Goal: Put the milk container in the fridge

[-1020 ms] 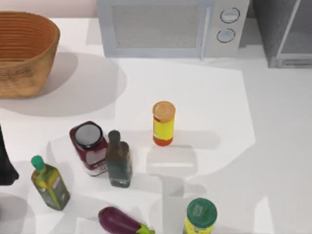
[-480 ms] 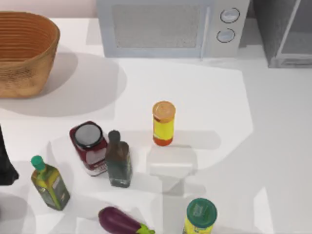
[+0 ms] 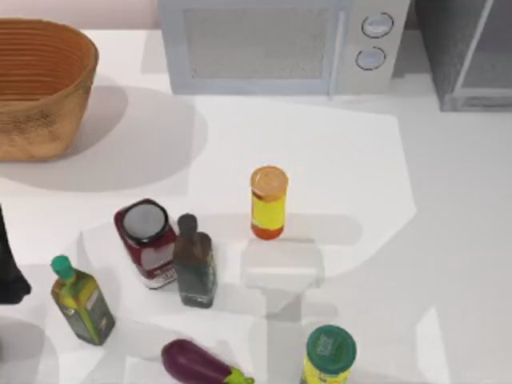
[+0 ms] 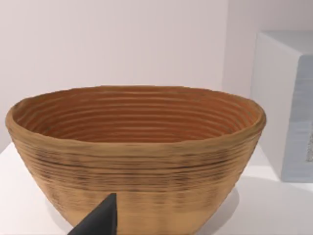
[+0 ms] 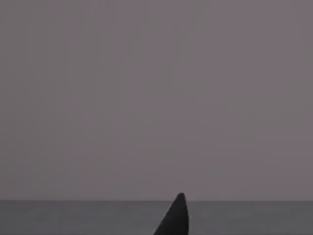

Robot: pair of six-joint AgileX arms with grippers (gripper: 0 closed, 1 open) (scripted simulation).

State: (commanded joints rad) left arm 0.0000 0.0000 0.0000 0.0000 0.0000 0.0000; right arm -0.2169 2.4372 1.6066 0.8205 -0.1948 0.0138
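The large dark grey box-shaped fridge [image 3: 436, 40] with its light grey frame and slanted pale bar stands at the far right corner of the white table [image 3: 448, 240], just beside the light grey microwave [image 3: 264, 44] with two round dials. Where the small blue-and-white milk container stands cannot be told, so neither its bearing from the jaws nor its long axis can be judged. The things standing mid-table are others: a yellow bottle with an orange cap [image 3: 268, 204], a dark red jar with a grey lid [image 3: 146, 240], a dark glass bottle [image 3: 194, 264], a green-capped oil bottle [image 3: 80, 304], a purple aubergine [image 3: 196, 362] and a green-lidded yellow can [image 3: 330, 356]. The left arm [image 3: 8, 268] sits parked at the table's left edge, and the left gripper [image 4: 100, 220] faces the woven brown basket [image 4: 137, 147] at the far left. The right gripper [image 5: 175, 218] faces a plain grey surface. For both, whether the jaws are released or clenched cannot be told. Since the fridge is on the right, the right arm is likely the nearer one for the placing.
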